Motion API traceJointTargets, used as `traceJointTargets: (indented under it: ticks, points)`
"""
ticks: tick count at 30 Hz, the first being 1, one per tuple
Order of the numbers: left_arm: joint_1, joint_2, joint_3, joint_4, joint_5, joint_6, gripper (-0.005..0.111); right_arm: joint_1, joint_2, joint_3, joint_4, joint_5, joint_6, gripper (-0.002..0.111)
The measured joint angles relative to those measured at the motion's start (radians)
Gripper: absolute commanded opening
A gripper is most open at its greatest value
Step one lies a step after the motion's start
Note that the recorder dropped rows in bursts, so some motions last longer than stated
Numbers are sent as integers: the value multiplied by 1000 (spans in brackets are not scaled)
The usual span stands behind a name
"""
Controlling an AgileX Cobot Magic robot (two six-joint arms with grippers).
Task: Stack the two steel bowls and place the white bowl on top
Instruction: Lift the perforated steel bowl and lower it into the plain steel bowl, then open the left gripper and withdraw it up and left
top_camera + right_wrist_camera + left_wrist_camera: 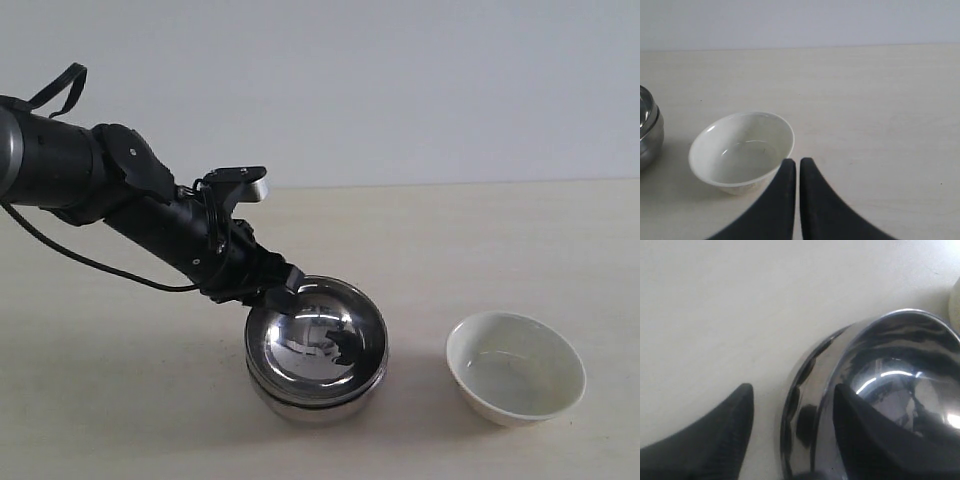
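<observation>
Left jaws, wide, straddle the rim of the upper steel bowl (318,345), one tip inside and one outside, clear of the wall; this mirror-bright bowl sits nested in the lower steel bowl (315,408) on the desk (450,250). They should likely lift straight off the rim without tipping the stack. The glossy white bowl (742,152) stands just beside the closed right jaws.

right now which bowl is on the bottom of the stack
The dimpled steel bowl. Its dented band shows below the rim of the smooth steel bowl nested inside it, while the white bowl sits apart, unstacked.
</observation>
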State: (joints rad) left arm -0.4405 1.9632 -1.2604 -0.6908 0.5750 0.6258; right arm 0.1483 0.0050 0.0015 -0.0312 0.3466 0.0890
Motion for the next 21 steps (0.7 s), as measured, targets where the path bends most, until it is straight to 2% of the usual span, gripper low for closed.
traceJointTargets:
  ticks: [12, 14, 17, 18, 21]
  points:
    - [0, -48, 0, 0, -73, 0, 45, 0, 0, 0, 0, 0, 0, 0]
    - [0, -71, 0, 0, -96, 0, 34, 0, 0, 0, 0, 0, 0, 0]
    - [0, -93, 0, -4, -110, 8, 8, 0, 0, 0, 0, 0, 0, 0]
    - [0, -94, 0, -7, -110, 16, 4, 0, 0, 0, 0, 0, 0, 0]
    - [0, -93, 6, -48, -111, 77, 4, 0, 0, 0, 0, 0, 0, 0]
